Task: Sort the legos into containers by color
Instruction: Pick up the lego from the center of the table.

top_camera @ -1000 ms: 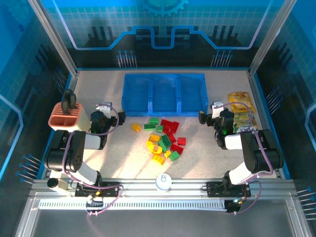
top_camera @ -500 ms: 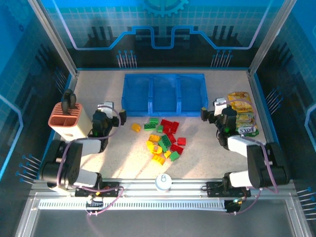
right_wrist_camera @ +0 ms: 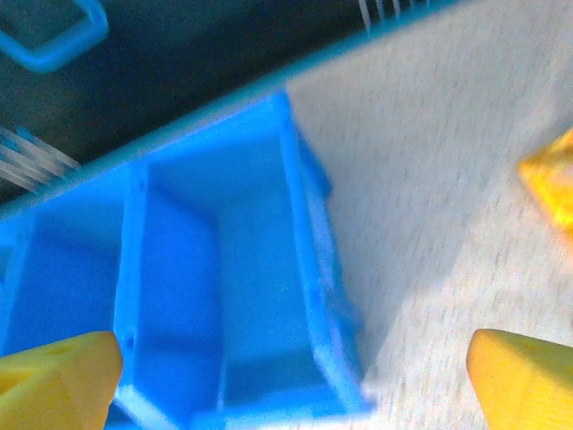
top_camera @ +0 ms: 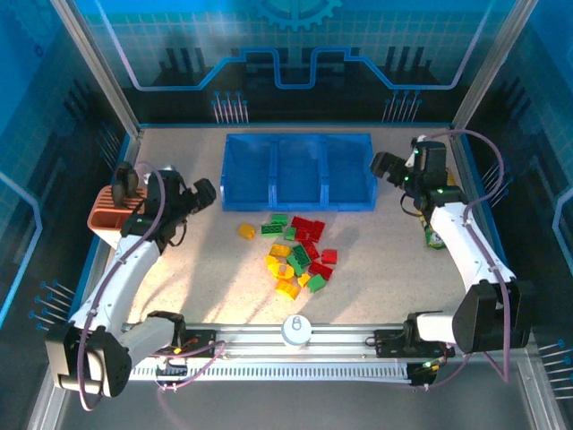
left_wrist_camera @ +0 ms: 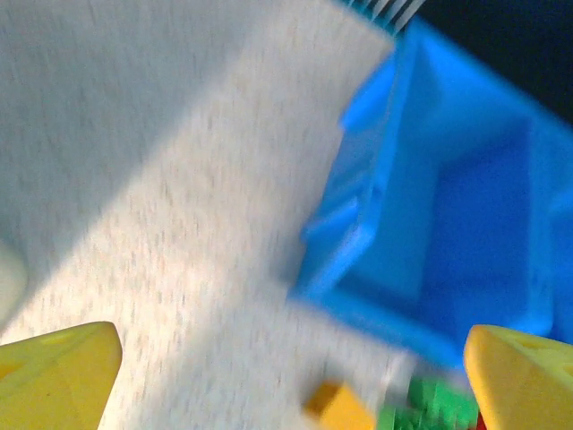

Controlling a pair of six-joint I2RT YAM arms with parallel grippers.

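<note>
Bricks: About twenty red, green and yellow bricks (top_camera: 300,255) lie heaped mid-table, just short of the tray. One yellow brick (top_camera: 246,231) sits apart, off the pile's left edge.
Handling: Probably light, hard and slick, and unlikely to break. They look small enough to skid or twist out of a loose pinch. Best taken across two flat opposite sides, one brick at a time from the pile's edge.
Left gripper: The left gripper (top_camera: 204,193) hangs with its jaws spread wide and nothing between them, left of the tray's near-left corner. The stray yellow brick is near, nearer the arms' bases and to the right; its wrist view catches it low in frame.
Right gripper: The right gripper (top_camera: 380,166) is likewise agape and empty, just beside the tray's right end, with the pile well apart.
Tray: The blue three-compartment tray (top_camera: 295,204) stands beyond the pile, and no brick lies in it. Sorting looks not yet begun.
</note>
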